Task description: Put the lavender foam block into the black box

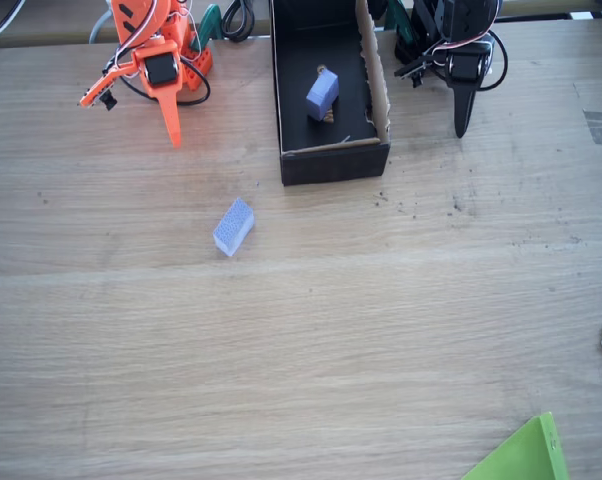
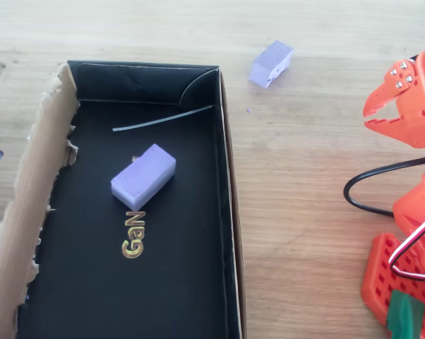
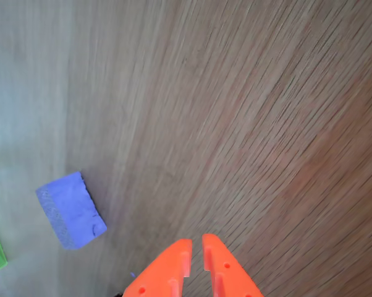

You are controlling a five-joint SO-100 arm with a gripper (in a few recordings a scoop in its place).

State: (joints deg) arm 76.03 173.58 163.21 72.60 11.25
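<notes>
The lavender foam block [image 1: 234,226] lies alone on the wooden table, in front of the black box [image 1: 331,165] and to its left in the fixed view. From overhead, the block [image 2: 272,63] sits just beyond the box's corner [image 2: 226,183]. My orange gripper [image 1: 172,140] hangs shut and empty over the table, left of the box and well behind the block. In the wrist view its fingertips [image 3: 196,242] nearly touch, and the block [image 3: 71,210] lies off to their left. Inside the box rests a similar lavender block [image 2: 143,176] on gold printed lettering.
The box has a torn raw brown cardboard wall [image 2: 29,212] on one long side. A bright green sheet [image 1: 526,455] pokes in at the table's near right corner. Black cable [image 2: 368,198] loops beside the arm's base. Bare wood surrounds the block.
</notes>
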